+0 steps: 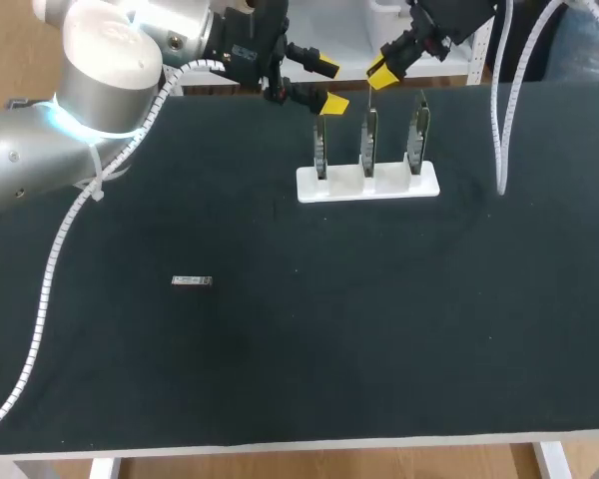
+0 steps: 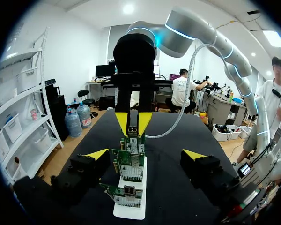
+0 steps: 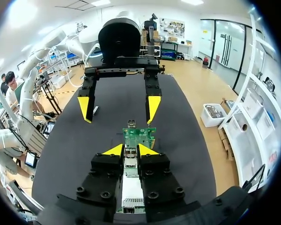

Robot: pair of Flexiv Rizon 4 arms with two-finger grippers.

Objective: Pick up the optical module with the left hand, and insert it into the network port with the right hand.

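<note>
A stand [image 1: 367, 182] with three upright network cards [image 1: 368, 135] in a row is set on the surface [image 1: 379, 329] near its far edge. The optical module [image 1: 192, 281] is laid well apart, nearer and to the left. The left end effector [image 1: 329, 86] is held behind the stand's left end, and the right end effector [image 1: 382, 72] behind its middle.

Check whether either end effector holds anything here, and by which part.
The small silver optical module lies untouched on the black table. The left end effector is open, empty. Whether the right end effector grips anything cannot be told.
</note>
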